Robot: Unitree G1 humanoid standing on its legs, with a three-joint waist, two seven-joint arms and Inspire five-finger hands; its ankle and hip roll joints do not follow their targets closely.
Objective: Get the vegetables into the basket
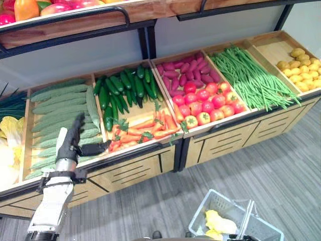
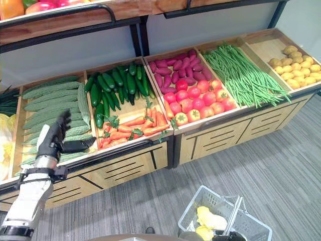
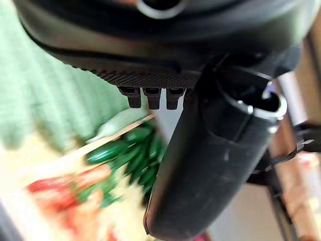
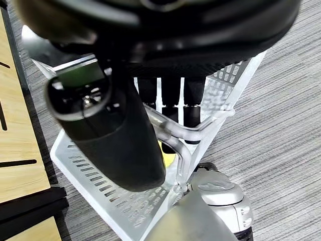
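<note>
The robot's left hand [image 1: 70, 143] hovers over the front of the cucumber [image 1: 60, 108] bin, fingers straight and thumb stuck out sideways toward the next bin — it holds nothing. The left wrist view confirms it: relaxed fingers above blurred greens and reds, no vegetable in the palm.

Just beside that bin, carrots [image 1: 143, 129] lie at the front of a shared compartment, with dark green peppers [image 1: 123, 85] piled behind them. Further along the wooden stand [image 1: 135, 170] come purple sweet potatoes [image 1: 183, 70] with red tomatoes [image 1: 205, 103] in front of them, then a tray of long green beans [image 1: 251, 78], and at the far right end small yellow potatoes [image 1: 301, 68]. Leafy greens [image 1: 7, 135] show at the left edge. An upper shelf [image 1: 75, 22] carries more red and orange produce.

The right hand [image 4: 170, 100] is curled round the handle [image 4: 183, 135] of a white mesh basket [image 1: 220, 221], which hangs low over the grey floor [image 1: 281, 165], well apart from the stand. In the right wrist view the fingers wrap over the metal handle bar, thumb alongside. Something yellow [image 1: 215, 223] lies inside the basket — what it is cannot be told from these views. All the stand's vegetables sit in their bins.
</note>
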